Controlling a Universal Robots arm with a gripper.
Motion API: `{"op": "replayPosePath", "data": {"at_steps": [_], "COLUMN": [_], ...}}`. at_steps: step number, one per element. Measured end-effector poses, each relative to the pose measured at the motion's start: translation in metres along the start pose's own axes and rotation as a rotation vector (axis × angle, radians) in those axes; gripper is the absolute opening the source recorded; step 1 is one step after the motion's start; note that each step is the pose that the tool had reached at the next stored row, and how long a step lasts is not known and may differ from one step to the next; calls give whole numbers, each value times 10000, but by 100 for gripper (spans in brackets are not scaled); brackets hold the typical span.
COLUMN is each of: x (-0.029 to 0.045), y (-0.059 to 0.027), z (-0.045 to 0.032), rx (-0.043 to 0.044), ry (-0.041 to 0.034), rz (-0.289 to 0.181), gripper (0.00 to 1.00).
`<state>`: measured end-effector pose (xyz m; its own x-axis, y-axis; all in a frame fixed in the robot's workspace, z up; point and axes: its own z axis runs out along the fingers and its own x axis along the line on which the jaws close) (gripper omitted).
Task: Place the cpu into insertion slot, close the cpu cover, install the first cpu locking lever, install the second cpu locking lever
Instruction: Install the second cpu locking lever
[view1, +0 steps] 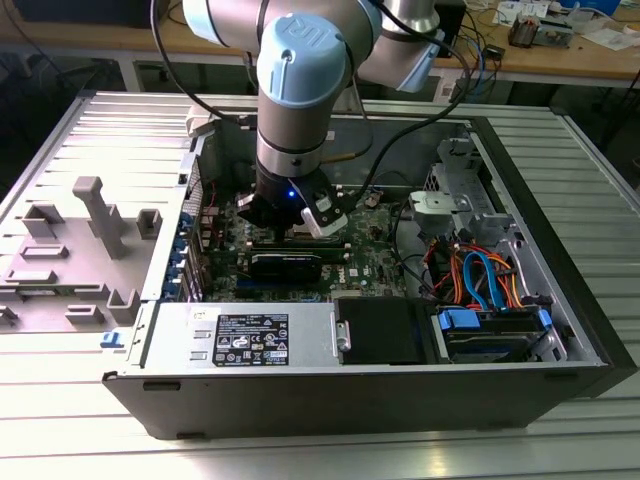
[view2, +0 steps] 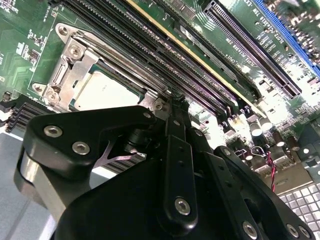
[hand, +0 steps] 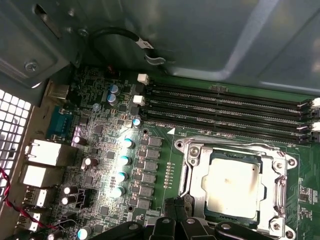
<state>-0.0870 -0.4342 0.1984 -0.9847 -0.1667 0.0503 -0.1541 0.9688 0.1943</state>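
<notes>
The cpu (hand: 232, 185) (view2: 107, 92), a dull silver square chip, lies flat in the insertion slot (hand: 205, 200) on the green motherboard. The cpu cover (hand: 194, 156) (view2: 80, 55), a silvery frame plate, lies down around the chip's edges. My gripper (hand: 176, 207) (view2: 167, 105) hovers right at one edge of the socket, its black fingertips pressed together. Whether they touch a locking lever there, I cannot tell. In the exterior view the gripper (view1: 300, 215) reaches down into the open computer case over the board.
Long black memory slots (hand: 225, 107) (view2: 200, 60) run beside the socket. Capacitors (hand: 122, 160) and rear ports (hand: 42, 152) sit on the other side. The case holds a power supply (view1: 250, 335) and cabled drive bays (view1: 480, 280). A grey fixture (view1: 70, 250) lies at the exterior view's left.
</notes>
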Motion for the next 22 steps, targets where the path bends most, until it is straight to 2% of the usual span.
{"op": "replayPosePath", "data": {"at_steps": [3, 15, 17, 20, 22], "x": [0, 0, -1, -3, -2], "y": [3, 7, 11, 10, 13], "z": [5, 4, 9, 9, -6], "rx": [31, 33, 132, 360, 418], "ry": [5, 11, 20, 56, 62], "rz": [2, -5, 7, 21, 26], "gripper": [11, 11, 11, 11, 11]}}
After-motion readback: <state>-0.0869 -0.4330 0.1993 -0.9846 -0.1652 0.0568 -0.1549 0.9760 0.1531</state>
